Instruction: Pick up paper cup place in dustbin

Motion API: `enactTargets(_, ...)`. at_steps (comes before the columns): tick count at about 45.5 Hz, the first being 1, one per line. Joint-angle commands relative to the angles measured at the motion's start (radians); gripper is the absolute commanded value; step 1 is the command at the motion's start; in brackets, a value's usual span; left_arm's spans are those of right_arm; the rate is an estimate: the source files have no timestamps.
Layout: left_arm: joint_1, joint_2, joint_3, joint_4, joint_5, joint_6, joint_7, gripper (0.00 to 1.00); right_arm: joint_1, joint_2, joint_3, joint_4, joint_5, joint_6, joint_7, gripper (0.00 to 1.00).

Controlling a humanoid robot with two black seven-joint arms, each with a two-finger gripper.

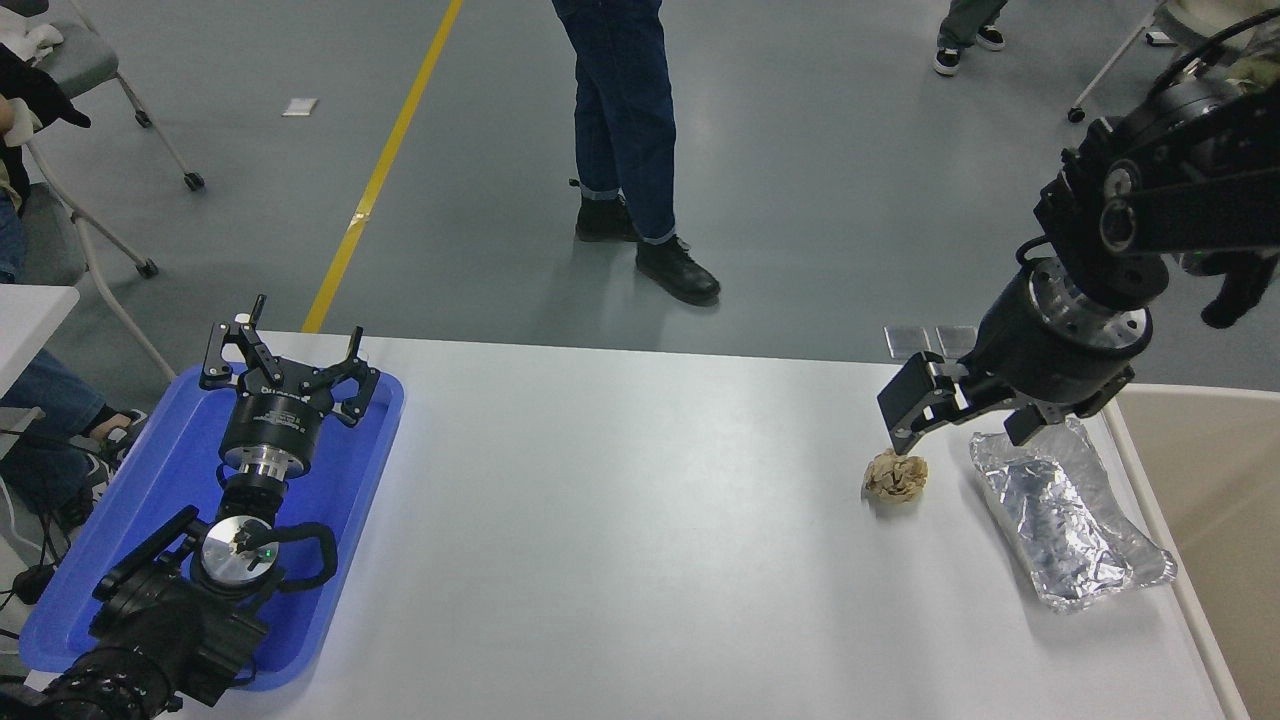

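So the odd thing here is that no paper cup shows anywhere on the white table [620, 520], so either it's already in the bin or it's somewhere the camera can't see, no way to tell which. The dustbin [1215, 480] is only a beige sliver at the right edge of the frame, cut off by the border. The right gripper [965, 430] hangs in the right-middle of the frame, pointing down, jaws spread wide and holding nothing, with one finger [905, 420] hovering well above the crumpled brown paper ball [896, 475] and the other over the near end of the silver foil tray [1065, 520]. That's what worries me: if it drops and closes from here, I'd bet it grabs the paper ball, which isn't the thing asked for, or clips the foil and drags it toward the table edge. Foil that light would probably slide or crumple with barely a nudge. The left gripper [285, 365] is parked over the blue tray [170, 490] at the lower left, fingers apart, not part of this. A person's legs [630, 130] are at the top centre, well away from the arm, so no trouble there.
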Motion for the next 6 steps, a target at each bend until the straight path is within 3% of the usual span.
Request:
enactTargets(1,0.0,0.0,-0.001,0.0,0.0,0.001,0.001,1.0,0.016,-0.005,-0.025,0.014,-0.007,0.019,0.011,1.0)
enactTargets(6,0.0,0.0,-0.001,0.0,0.0,0.001,-0.001,1.0,0.016,-0.006,-0.027,0.011,-0.013,0.022,0.047,1.0)
